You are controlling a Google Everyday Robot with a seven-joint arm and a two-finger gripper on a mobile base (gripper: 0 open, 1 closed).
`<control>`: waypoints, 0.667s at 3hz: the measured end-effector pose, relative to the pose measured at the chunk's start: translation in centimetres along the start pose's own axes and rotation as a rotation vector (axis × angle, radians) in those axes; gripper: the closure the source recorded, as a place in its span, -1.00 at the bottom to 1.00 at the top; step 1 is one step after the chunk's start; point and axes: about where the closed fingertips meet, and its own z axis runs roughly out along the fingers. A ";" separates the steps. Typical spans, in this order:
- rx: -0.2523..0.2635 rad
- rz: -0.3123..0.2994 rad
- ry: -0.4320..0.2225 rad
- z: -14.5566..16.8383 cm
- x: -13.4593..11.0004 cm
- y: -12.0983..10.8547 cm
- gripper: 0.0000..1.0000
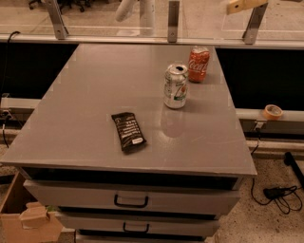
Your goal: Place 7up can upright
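The 7up can (175, 86), silver-white with green and red markings, stands upright on the grey table top (95, 95), right of the middle. Nothing holds it. The gripper (243, 5) shows only as a tan tip at the top edge, far above and to the right of the can, well clear of it.
A red Coca-Cola can (198, 64) stands upright just behind and right of the 7up can. A black snack bar (128, 131) lies flat near the front middle. A tape roll (272, 111) sits on a ledge to the right. Drawers (130, 201) are below; a cardboard box (28, 220) is at the bottom left.
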 end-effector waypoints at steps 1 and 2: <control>0.124 -0.199 0.123 -3.1 -0.9 -4.8 -1.00; 0.151 -0.225 0.155 -4.4 -0.6 -6.0 -1.00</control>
